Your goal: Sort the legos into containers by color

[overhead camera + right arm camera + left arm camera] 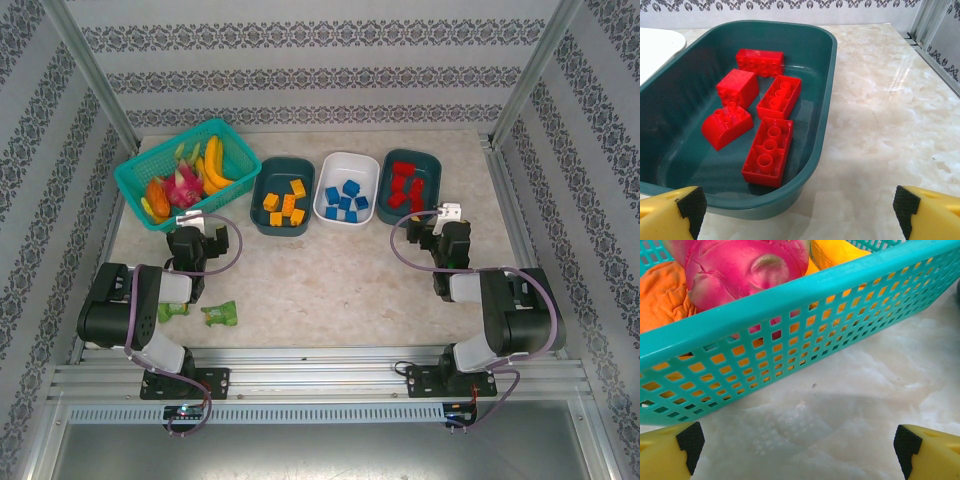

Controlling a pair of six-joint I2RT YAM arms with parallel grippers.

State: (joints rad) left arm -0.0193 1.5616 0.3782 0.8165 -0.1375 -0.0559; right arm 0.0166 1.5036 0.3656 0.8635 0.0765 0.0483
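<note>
Red legos [779, 97]: five, lying loose on the floor of the right teal tub [810, 60].
Blue legos [346, 200]: in the white tub [345, 168], middle of the row.
Orange legos [285, 206]: in the left teal tub [280, 175].
Left gripper [800, 452]: jaws wide apart, nothing between them, low over the bench [865, 390], facing the mesh basket [790, 335] wall.
Right gripper [800, 212]: jaws wide apart, nothing held, at the near end of the right teal tub.
Green packets [218, 314]: two, on the bench by the left arm.
</note>
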